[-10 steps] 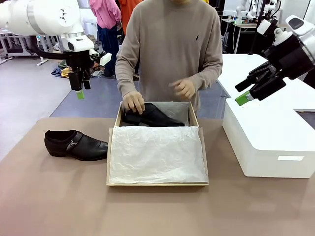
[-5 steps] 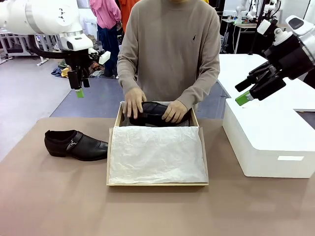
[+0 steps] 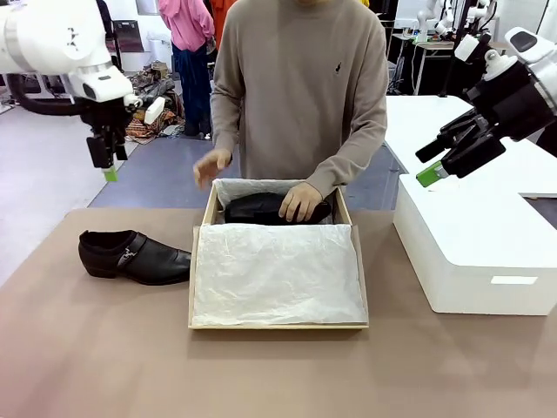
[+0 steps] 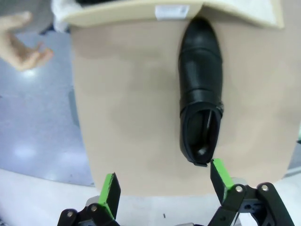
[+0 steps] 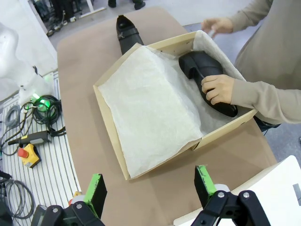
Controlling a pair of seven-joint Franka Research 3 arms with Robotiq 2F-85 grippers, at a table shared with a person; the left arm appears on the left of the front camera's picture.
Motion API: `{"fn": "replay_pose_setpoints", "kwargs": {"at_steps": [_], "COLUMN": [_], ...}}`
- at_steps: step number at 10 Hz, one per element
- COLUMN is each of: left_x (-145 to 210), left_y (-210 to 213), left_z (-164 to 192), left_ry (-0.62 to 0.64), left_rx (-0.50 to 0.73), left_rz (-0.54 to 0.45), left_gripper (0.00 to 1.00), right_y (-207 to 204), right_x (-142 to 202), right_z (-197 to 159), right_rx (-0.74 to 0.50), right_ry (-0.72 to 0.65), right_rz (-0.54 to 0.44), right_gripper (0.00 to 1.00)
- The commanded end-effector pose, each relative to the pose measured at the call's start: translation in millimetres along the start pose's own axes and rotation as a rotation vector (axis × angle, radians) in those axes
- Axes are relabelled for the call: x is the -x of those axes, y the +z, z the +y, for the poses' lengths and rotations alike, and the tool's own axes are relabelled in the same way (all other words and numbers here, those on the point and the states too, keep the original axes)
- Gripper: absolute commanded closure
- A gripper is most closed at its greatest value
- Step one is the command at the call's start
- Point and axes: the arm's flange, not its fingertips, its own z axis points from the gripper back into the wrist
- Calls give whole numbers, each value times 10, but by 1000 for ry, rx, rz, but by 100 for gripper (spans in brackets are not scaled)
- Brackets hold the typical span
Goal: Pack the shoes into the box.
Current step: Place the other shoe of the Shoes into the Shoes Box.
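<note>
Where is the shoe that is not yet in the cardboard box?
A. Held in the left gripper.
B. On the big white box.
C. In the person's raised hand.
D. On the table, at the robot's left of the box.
D: the shoe lies on the table beside the box, and nothing holds it.

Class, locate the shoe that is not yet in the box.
In the front view, the shoe lies on the table at the robot's left, beside the box, toe toward it.
</note>
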Motion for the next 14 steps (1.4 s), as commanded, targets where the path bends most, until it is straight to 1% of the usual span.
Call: {"fn": "replay_pose_setpoints", "kwargs": {"at_steps": [1,3,6,7,8,12,14], "left_x": [119,231,305,299,246,246,252], "left_y": [-229,-436,-591,-554,-574,-574,-644], "left_z": [-146,-124,-83,-72,-76,-76,-54], "left_ry": [28,16,16,-1,30,30,29], "left_rx": [-9,-10,21,24,24,24,30], "left_rz": [19,23,-8,-24,10,10,6], "left_gripper": [0,0,0,0,0,0,0], "right_y": [-18,-18,-18,-18,-18,-18,-18], "right_x": [-10,-10,-10,-10,-10,-10,-10], "right_z": [-18,-18,-18,-18,-18,-18,-18], "right_rx": [-12,-12,-12,-12,-12,-12,-12], "right_ry": [22,22,22,22,22,22,22], "right_rz": [-35,-35,-35,-35,-35,-35,-35], "right_gripper": [0,0,0,0,0,0,0]}}
